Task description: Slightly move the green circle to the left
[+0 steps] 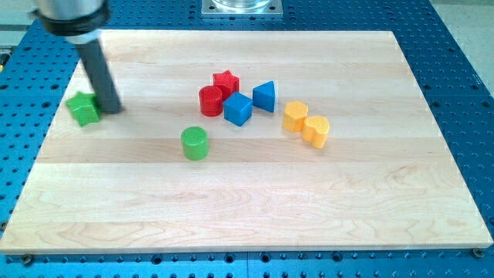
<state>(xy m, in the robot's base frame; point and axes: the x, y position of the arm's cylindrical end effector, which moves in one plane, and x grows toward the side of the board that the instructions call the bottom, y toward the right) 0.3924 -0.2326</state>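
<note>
Pale wood tabletop [231, 208], bare along the view's bottom; nearest thing on it is the green circle [194, 144], a short upright cylinder standing alone left of centre, well apart from everything else. Behind it and toward the view's right sits a tight cluster: red cylinder [210, 101] touching or just beside the red star [226, 82], blue cube [238, 109] just beside those, blue triangle [265, 96] next along, then a yellow pair, yellow hexagon-ish block [295, 116] and yellow heart [316, 130], touching each other. Far left, a green star [83, 108]. My tip [113, 109] rests just beside the green star's right edge, possibly touching, can't tell. No claw on this rig, just the rod, so nothing to open or close. Tip is on the wrong side for the job: it is left of and behind the green circle, and a leftward push needs contact on the circle's right face. Best route, I judge: pull away from the green star without dragging it, swing around behind or in front of the circle with clearance, stay short of the red cylinder and blue cube, settle on the circle's right side level with its centre, then a short straight nudge toward the view's left. Off-centre contact would likely send it diagonally. Stop early, "slightly" only.
</note>
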